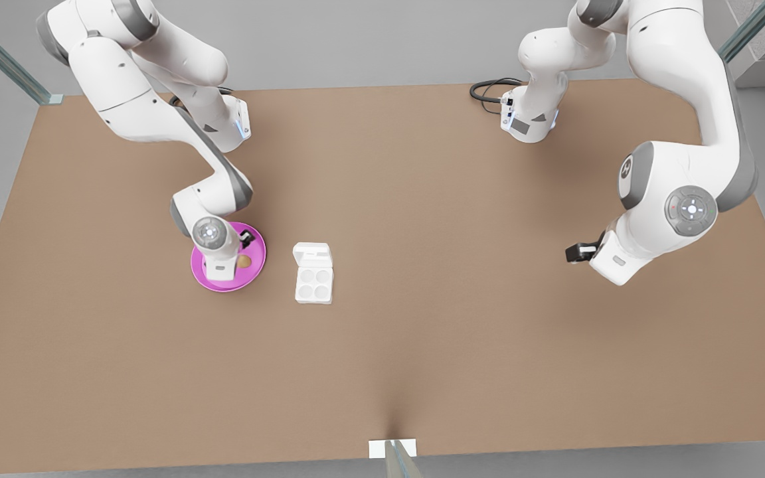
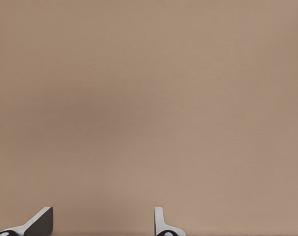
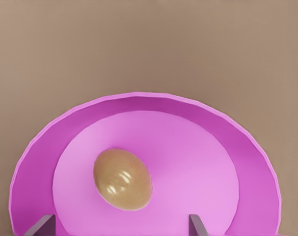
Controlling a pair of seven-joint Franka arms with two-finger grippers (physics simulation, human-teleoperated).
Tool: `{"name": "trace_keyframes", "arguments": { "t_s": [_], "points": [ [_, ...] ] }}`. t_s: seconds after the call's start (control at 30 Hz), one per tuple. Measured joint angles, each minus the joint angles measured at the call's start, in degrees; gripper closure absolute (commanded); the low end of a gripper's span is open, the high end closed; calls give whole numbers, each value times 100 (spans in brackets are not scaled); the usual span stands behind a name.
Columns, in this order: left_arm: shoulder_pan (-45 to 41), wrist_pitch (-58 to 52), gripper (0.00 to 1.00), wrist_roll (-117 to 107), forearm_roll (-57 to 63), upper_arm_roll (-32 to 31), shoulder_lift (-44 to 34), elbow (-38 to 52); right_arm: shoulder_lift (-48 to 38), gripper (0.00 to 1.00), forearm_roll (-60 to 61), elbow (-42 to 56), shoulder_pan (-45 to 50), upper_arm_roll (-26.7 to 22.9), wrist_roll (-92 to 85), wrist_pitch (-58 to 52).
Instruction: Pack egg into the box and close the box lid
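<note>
I am hovering my right gripper (image 3: 120, 225), fingers spread apart, over the pink plate (image 1: 257, 265) on the table (image 1: 422, 345). The box (image 1: 313, 282) is lying near the plate at its three o'clock, the box lid (image 1: 312, 254) flipped open. The egg (image 3: 122, 179) is resting on the plate, beyond my fingertips. I judge it light, slick and fragile, best pinched gently across its narrow middle. The front view is showing the box; my wrist view is showing the egg's gloss. My left gripper (image 2: 102, 223) is waiting, fingers apart, over bare table.

A simulated robot test cell; bare brown tabletop (image 1: 422, 345), grey surround, two mounted arms.
</note>
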Motion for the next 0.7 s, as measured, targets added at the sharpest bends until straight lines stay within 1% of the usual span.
{"name": "trace_keyframes", "arguments": {
  "t_s": [0.1, 0.33, 0.7],
  "points": [
    [-1, 0, 0, -2, 2, 0, -10, 1, -114, 0, 83, -34, -65, 2, -155, 137],
    [-1, 4, 0, -6, 3, 0, 10, 0, 264, 0, 96, -69, -18, 1, -393, 363],
    [-11, 6, 0, -11, -65, 0, 26, 8, 498, 0, 32, 6, 9, -16, -611, 462]
  ]
}}
